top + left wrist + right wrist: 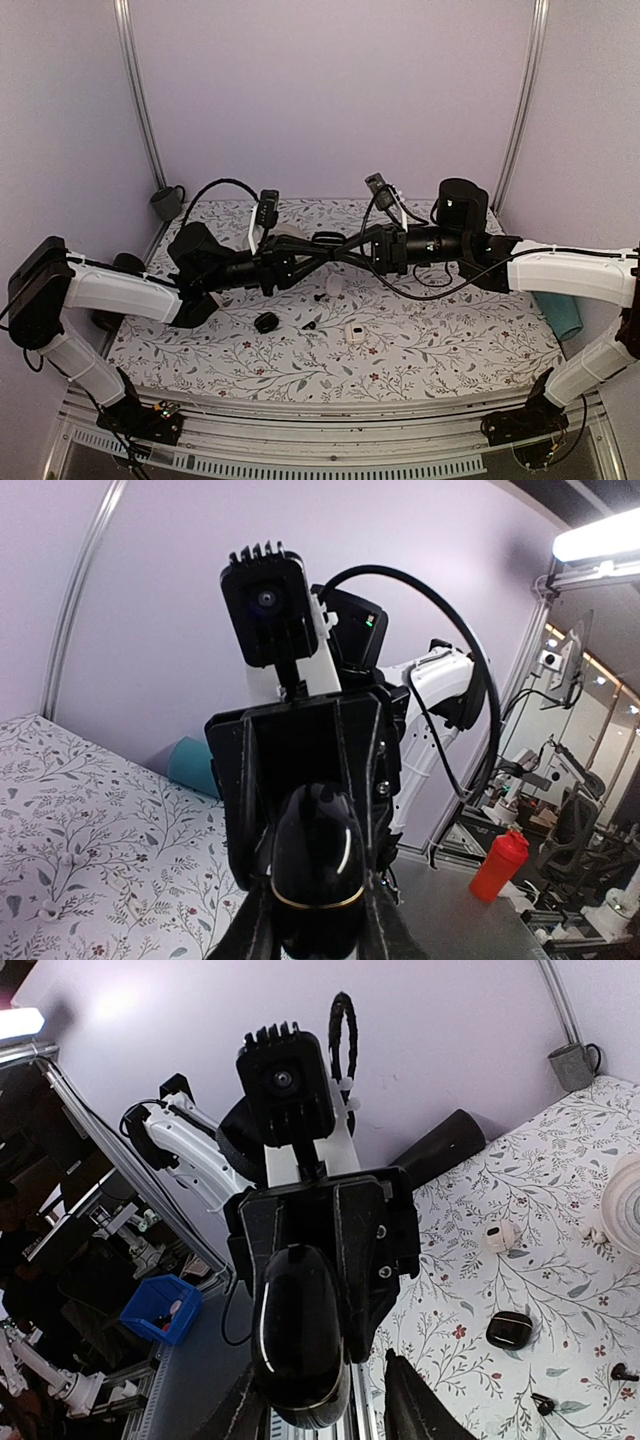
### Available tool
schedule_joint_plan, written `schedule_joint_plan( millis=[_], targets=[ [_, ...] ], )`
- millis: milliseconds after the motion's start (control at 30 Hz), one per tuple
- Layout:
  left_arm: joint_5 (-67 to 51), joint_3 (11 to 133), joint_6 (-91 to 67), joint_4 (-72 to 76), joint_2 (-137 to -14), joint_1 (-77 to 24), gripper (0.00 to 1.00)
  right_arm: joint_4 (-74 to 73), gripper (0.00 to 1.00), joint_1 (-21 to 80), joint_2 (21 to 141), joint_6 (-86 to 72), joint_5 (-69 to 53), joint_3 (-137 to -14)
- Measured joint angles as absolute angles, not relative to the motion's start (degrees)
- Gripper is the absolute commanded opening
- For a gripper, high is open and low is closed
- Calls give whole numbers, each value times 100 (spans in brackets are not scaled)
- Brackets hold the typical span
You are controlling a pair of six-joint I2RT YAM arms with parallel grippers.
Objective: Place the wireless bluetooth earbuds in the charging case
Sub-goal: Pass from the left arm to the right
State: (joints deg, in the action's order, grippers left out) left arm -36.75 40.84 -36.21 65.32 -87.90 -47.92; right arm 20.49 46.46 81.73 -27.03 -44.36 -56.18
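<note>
Charging case [318,870]: one, glossy black, egg-shaped, thin gold seam, held in mid-air between arms. Left gripper [318,932] clamped on it. Right gripper [325,1410] jaws stood apart astride same case, one finger [412,1400] clear of it. Two tiny glossy black earbuds [543,1400] lay loose on floral tablecloth [470,1295], near small black pod [510,1328]. Two small white cases [352,332] lay nearby.

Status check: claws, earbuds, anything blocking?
Left claw shut on black charging case, midair. Right claw open around it. Both earbuds on table, not inserted. Nothing seen blocking.
</note>
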Motion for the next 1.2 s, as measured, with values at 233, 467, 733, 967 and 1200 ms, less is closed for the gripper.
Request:
schedule_joint_plan(
  millis=[233, 467, 733, 967, 1200],
  targets=[
    [-3708, 4130, -3706, 6530, -8864, -4788, 1, 2460, 31, 4648, 8176, -2947, -4436, -5618],
    [-3704, 4130, -3778, 6580, -8864, -4786, 7, 2604, 15, 4648, 8200, -3074, -4431, -5601],
    [-3662, 4130, -3795, 6569, -8864, -4781, 36, 2672, 5, 4648, 8221, -3111, -4425, -5583],
    [-3354, 4029, -3577, 6493, -8785, -4759, 53, 2694, 5, 4648, 8226, -3297, -4335, -5568],
    [-3020, 3859, -3310, 6294, -8641, -4753, 96, 2746, 5, 4567, 8226, -3507, -4106, -5382]
  ],
)
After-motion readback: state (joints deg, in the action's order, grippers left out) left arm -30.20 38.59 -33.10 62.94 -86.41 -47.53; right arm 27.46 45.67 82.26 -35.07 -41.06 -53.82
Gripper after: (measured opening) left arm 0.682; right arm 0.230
